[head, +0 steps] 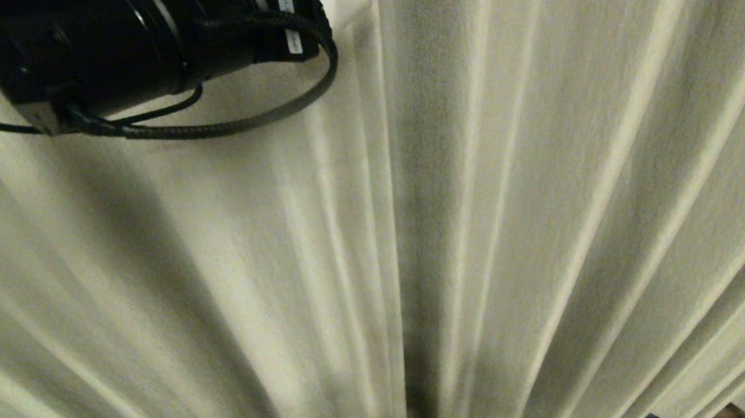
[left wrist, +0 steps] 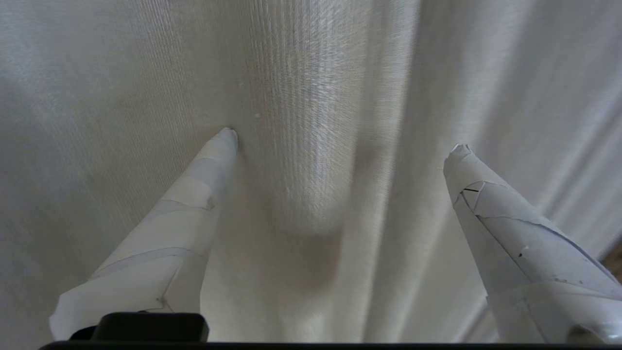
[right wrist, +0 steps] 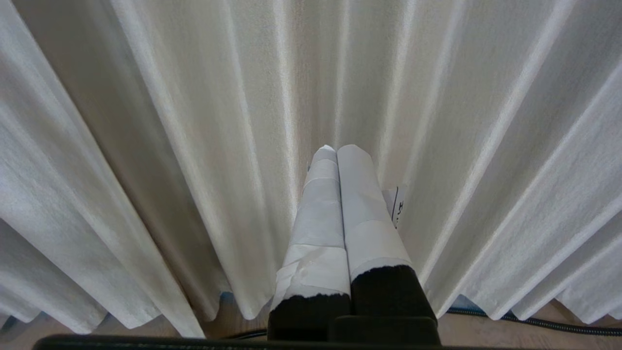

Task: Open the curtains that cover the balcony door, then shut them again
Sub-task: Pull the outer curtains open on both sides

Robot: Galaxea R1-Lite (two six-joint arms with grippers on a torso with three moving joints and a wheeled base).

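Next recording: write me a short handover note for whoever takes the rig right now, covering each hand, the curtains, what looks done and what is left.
Left hand: open, fingers spread, one fingertip at the cream curtains with a fold between the fingers; nothing gripped.
Right hand: shut, empty, pointing at the curtains low near the wooden floor.
Curtains: drawn across the whole view, two panels meeting at a seam in the head view. The balcony door is hidden behind them.
Done: cannot tell from this moment whether they have been opened yet.
Left: if not, grip the fold and pull the curtains aside.
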